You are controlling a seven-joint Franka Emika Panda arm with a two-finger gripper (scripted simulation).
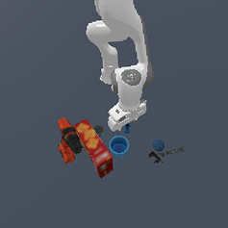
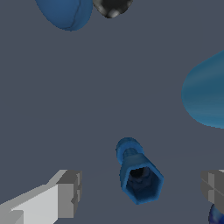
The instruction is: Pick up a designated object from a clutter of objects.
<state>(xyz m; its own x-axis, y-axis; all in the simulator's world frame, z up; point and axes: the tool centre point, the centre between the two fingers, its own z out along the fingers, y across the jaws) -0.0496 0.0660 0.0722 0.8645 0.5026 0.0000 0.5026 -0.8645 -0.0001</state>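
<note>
Peg: the tiny dark-blue peg [image 2: 138, 175] stands upright on the floor, between the two jaws, touching neither.
Gripper: the gripper [image 2: 142, 190] hangs over the peg, jaws wide apart and holding nothing.
Neighbours: the blue cup [image 1: 119, 146] and the blue ball [image 1: 158, 144] lie outside the jaws, clear of them.
Step in hand: I think it should go straight down, keep the peg centred, then close on the hexagonal head.
Hard to see: in the exterior view the hand covers most of the peg; the fingertips are only partly cut off in the wrist view.
</note>
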